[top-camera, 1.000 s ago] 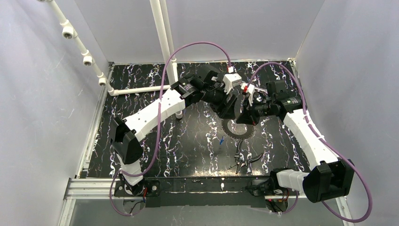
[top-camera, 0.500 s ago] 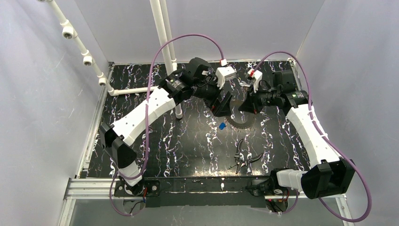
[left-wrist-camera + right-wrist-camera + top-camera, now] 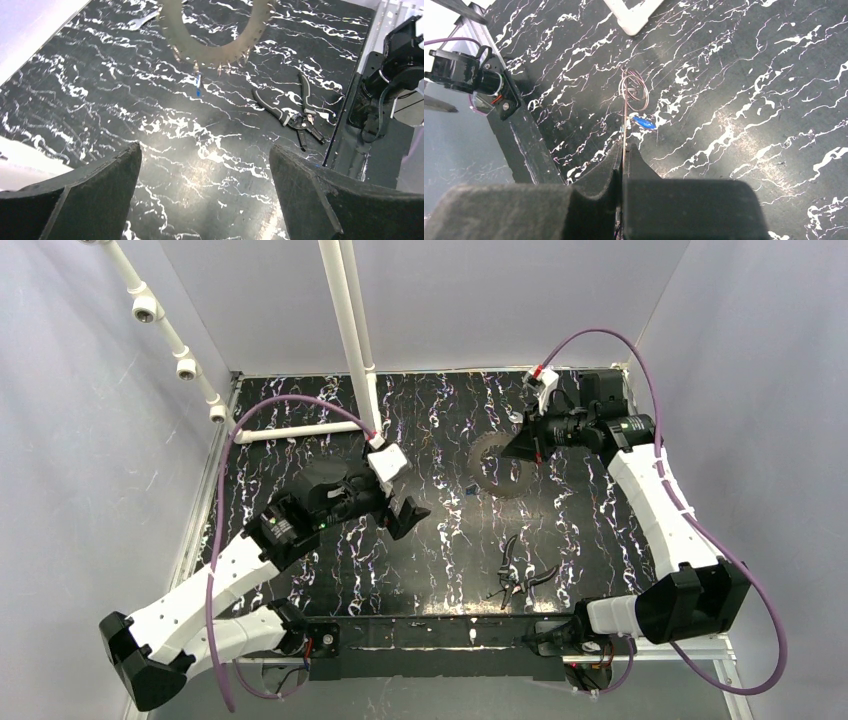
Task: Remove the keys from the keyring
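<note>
The keyring [image 3: 492,466] is a large grey toothed ring at the far middle of the table. My right gripper [image 3: 515,447] is shut on its right rim. In the right wrist view the keyring [image 3: 624,125] shows edge-on as a thin line running out from between the closed fingers of the right gripper [image 3: 624,150]. A small blue-headed key [image 3: 470,483] hangs at the ring's left lower edge. It also shows in the right wrist view [image 3: 644,122] and in the left wrist view [image 3: 198,86] below the ring [image 3: 176,34]. My left gripper [image 3: 410,514] is open and empty, well left of the ring, and its jaws stand wide in the left wrist view [image 3: 205,200].
Dark-handled pliers [image 3: 515,575] lie near the front edge, also in the left wrist view [image 3: 295,114]. A white pipe frame [image 3: 300,429] stands at the back left, with a post [image 3: 350,330] left of the ring. A slim silver wrench [image 3: 142,20] lies beside the ring.
My left arm let go near the ring and pulled back to the left front, now open. My right gripper carried the ring and blue key toward the back.
</note>
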Motion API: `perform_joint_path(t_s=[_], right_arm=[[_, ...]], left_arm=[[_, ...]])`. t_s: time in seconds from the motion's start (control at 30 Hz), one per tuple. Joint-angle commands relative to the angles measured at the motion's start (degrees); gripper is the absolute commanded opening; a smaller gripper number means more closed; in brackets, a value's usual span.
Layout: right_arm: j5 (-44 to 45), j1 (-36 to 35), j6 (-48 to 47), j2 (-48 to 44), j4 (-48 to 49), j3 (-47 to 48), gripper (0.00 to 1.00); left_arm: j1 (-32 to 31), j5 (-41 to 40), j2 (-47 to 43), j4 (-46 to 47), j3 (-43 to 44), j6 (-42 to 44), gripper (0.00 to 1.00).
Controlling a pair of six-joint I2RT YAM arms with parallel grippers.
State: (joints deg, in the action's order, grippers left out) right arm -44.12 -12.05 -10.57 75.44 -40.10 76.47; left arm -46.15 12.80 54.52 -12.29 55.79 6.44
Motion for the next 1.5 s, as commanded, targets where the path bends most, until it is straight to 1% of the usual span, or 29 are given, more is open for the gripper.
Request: perform_joint_path(t_s=[0.0, 0.03, 0.17, 0.27, 0.4, 0.53, 0.63, 0.83, 1.0, 1.1, 1.27, 1.37, 1.47], right_arm=[[-3.4, -1.4, 0.5, 0.5, -0.4, 5.5, 0.01], [-3.1, -1.8, 0.6, 0.7, -0.3, 5.9, 0.01], [-2.8, -3.0, 2.0, 1.7, 0.5, 7.2, 0.01], [-2.6, -4.2, 2.8, 2.6, 1.4, 7.6, 0.01], [-1.7, -6.7, 4.2, 3.8, 2.5, 8.8, 0.01], [-1.4, -8.7, 5.7, 4.6, 4.1, 10.2, 0.01], [-1.3, -8.9, 6.8, 5.6, 4.5, 12.1, 0.01], [-3.1, -8.9, 8.1, 7.4, 3.9, 17.0, 0.01], [-5.2, -8.9, 7.6, 8.5, 3.5, 20.3, 0.01], [-5.8, -8.9, 5.0, 9.3, 1.1, 23.1, 0.01], [-6.8, -8.9, -1.9, 11.6, -5.4, 28.7, 0.01], [-7.1, -8.9, -5.6, 12.5, -8.8, 32.3, 0.01], [-6.4, -8.9, -6.6, 12.6, -10.4, 35.1, 0.01]], left_arm=[[-0.2, 4.6, -0.2, 18.2, -7.3, 2.7, 0.98], [-0.3, 4.1, 0.6, 20.3, -8.4, 2.0, 0.98], [-0.4, -1.9, 5.1, 27.4, -10.9, -1.3, 0.98], [-0.7, -1.4, 6.6, 35.8, -14.8, -1.1, 0.98], [-0.9, -2.9, 9.9, 46.3, -18.5, -0.3, 0.98], [-0.9, -0.1, 12.0, 60.8, -23.3, 1.7, 0.98], [-1.0, 0.9, 13.3, 67.2, -25.4, 2.0, 0.98], [-1.2, -3.5, 14.0, 72.6, -26.8, 4.5, 0.98], [-1.3, -3.0, 13.6, 78.3, -29.2, 7.8, 0.91], [-1.4, -4.2, 12.8, 79.5, -29.8, 10.4, 0.89], [-1.3, -5.0, 10.3, 81.4, -30.7, 15.4, 0.90], [-1.3, -5.1, 10.0, 81.4, -29.9, 16.5, 0.90], [-1.3, -4.0, 10.5, 81.5, -29.2, 16.8, 0.89]])
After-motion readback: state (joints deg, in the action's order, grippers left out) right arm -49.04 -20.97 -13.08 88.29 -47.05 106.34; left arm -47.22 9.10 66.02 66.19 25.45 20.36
